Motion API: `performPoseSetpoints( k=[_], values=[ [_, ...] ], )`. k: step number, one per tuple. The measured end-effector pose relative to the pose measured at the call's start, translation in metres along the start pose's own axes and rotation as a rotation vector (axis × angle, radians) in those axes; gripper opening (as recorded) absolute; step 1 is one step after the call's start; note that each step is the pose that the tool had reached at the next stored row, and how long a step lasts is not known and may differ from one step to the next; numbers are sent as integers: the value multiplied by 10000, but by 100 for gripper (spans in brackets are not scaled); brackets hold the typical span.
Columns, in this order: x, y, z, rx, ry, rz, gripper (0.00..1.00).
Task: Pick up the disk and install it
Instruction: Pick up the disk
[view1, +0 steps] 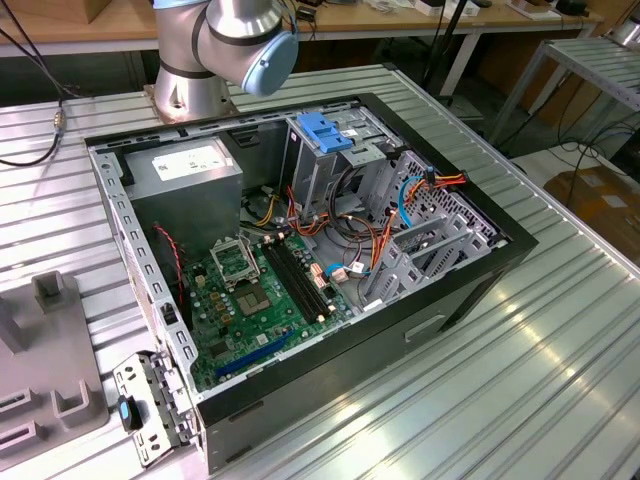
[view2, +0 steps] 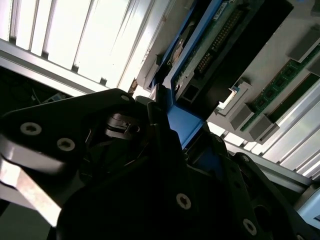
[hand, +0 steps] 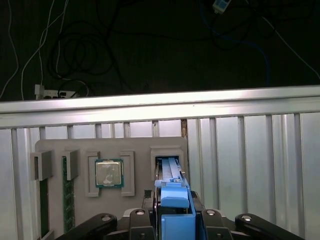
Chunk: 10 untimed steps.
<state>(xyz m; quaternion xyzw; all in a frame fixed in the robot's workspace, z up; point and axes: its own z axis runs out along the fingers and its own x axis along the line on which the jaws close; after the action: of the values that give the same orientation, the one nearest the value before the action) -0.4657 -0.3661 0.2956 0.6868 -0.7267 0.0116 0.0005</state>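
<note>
I pinch the disk (hand: 170, 172) by its blue carrier rail
It stands on edge in a slot of the grey parts tray (hand: 135, 150), near the processor (hand: 109, 173); its long axis runs straight out from my gripper (hand: 174, 212), jaws closed on both flanks

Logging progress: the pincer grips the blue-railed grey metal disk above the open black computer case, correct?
Not above the open black computer case. The first wrist view shows the pincer gripping the blue-railed grey metal disk at a slot in the flat grey parts tray, beside a square silver processor chip.
</note>
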Motion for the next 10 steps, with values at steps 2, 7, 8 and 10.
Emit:
performPoseSetpoints(
  k=[2,7,8,10],
  values=[
    [0,0,0,-1,0,0,37],
    [0,0,0,0,0,0,37],
    [0,0,0,-1,0,0,37],
    [0,0,1,0,0,0,37]
  ],
)
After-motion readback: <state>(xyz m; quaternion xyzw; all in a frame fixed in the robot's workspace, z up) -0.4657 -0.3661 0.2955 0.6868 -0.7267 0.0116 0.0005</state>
